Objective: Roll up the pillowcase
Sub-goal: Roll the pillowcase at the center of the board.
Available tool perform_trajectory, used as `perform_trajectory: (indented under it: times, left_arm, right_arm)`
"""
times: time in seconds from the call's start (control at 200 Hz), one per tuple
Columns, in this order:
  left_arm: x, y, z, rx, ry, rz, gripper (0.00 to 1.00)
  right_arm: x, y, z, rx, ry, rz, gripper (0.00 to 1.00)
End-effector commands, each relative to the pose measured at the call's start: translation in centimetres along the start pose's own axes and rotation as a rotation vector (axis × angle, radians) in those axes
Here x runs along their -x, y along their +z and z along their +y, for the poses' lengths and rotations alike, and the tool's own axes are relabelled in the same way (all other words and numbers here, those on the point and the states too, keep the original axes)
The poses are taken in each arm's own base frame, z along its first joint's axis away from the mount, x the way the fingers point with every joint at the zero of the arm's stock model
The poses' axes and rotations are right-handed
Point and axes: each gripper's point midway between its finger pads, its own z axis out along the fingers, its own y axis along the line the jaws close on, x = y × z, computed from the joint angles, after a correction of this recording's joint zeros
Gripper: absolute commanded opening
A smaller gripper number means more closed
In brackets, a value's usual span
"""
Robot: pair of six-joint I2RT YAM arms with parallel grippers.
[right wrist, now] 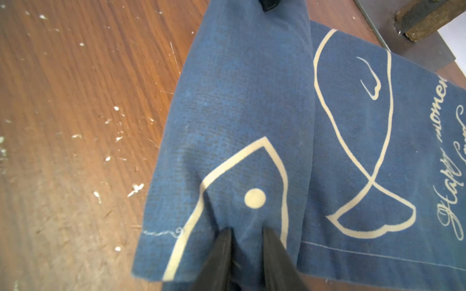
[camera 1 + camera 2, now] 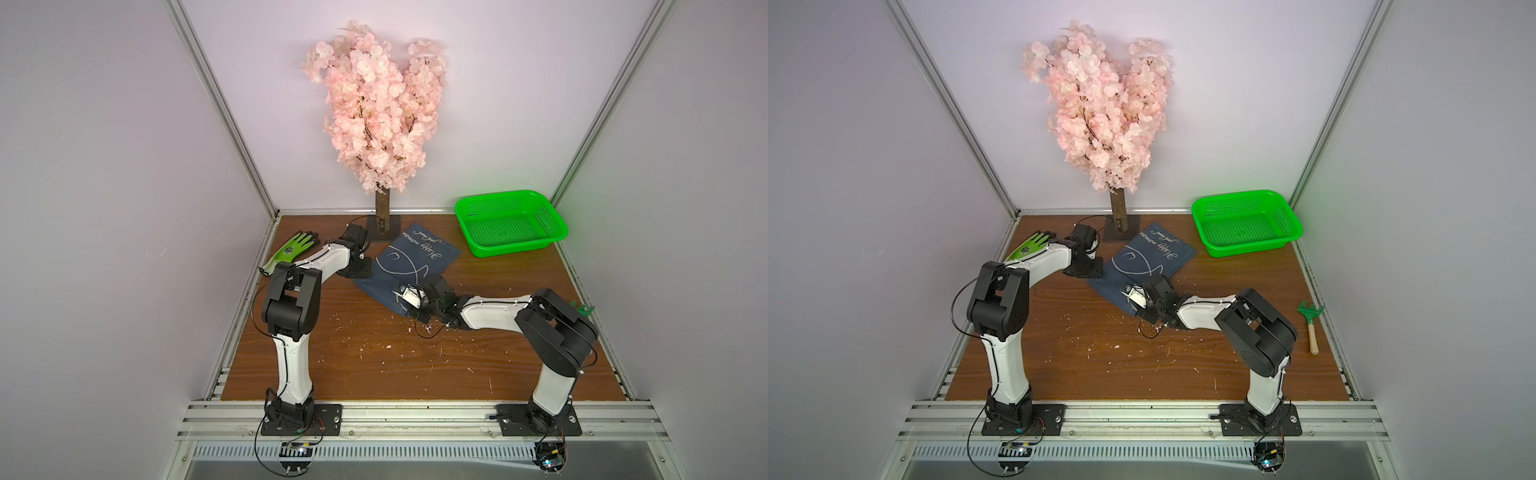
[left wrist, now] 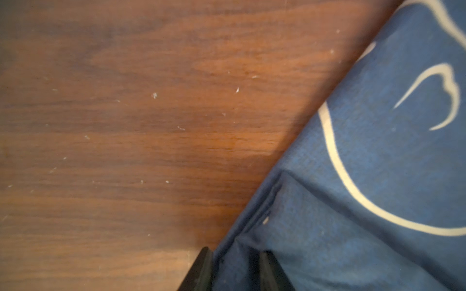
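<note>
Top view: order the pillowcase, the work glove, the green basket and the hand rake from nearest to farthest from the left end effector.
From the left end effector, in a top view:
1. pillowcase, at its fingertips, centre.
2. work glove, beside its arm, far left.
3. green basket, back right corner.
4. hand rake, right edge.

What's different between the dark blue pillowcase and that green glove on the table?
Colour: the pillowcase is navy with white fish outlines and lettering; the glove is lime green and black. Size: the pillowcase is far larger than the glove. State: the left gripper and right gripper each pinch the pillowcase, one edge folded over; the glove lies flat, unheld. Both are soft and rest on the table.
</note>
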Motion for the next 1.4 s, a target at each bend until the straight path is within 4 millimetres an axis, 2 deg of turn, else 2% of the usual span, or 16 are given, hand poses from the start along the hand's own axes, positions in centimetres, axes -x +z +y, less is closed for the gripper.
perform_trajectory:
  times: [0.0, 0.185, 0.35, 0.465, 0.565, 0.761, 0.876, 1.076, 1.236, 1.331, 1.391]
  left_arm:
    - [-2.2, 1.7, 1.5, 0.092, 0.065, 0.075, 0.36]
    - [-2.7, 2.8, 1.7, 0.123, 0.081, 0.075, 0.36]
    - [-2.9, 2.8, 1.1, 0.083, 0.08, 0.079, 0.36]
    - [-2.2, 2.3, 0.2, 0.037, 0.086, 0.073, 0.36]
    - [-2.7, 2.1, -0.1, 0.009, 0.089, 0.104, 0.36]
    - [-3.1, 1.9, -0.3, -0.028, 0.06, 0.12, 0.36]
    - [-3.1, 1.8, -0.5, -0.059, 0.038, 0.126, 0.36]
    - [-2.5, 1.6, -0.5, -0.075, 0.035, 0.133, 0.36]
    - [-2.4, 1.6, -0.6, -0.083, 0.032, 0.14, 0.36]
    - [-2.4, 1.5, -0.6, -0.091, 0.026, 0.142, 0.36]
    - [-2.3, 1.2, -0.7, -0.098, 0.025, 0.138, 0.37]
  right_arm:
    - [-1.3, 0.2, -0.3, -0.001, 0.003, 0.048, 0.27]
    - [-0.2, -0.5, -0.1, 0.023, 0.007, 0.011, 0.32]
    - [3.4, -3.7, -0.6, 0.003, -0.013, -0.106, 0.48]
    - [5.6, -5.3, 0.5, 0.016, -0.077, -0.163, 0.57]
    - [7.2, -5.7, 1.7, 0.027, -0.125, -0.19, 0.63]
    - [9.4, -3.3, 3.7, 0.005, -0.21, -0.196, 0.68]
    - [9.7, -1.2, 3.5, -0.06, -0.255, -0.157, 0.72]
    - [8.0, 1.8, 2.6, -0.177, -0.342, -0.029, 0.72]
    - [7.4, 2.6, 2.8, -0.253, -0.455, 0.023, 0.69]
    - [6.2, 3.4, 2.7, -0.283, -0.479, 0.067, 0.65]
    - [5.6, 3.8, 2.5, -0.305, -0.475, 0.094, 0.58]
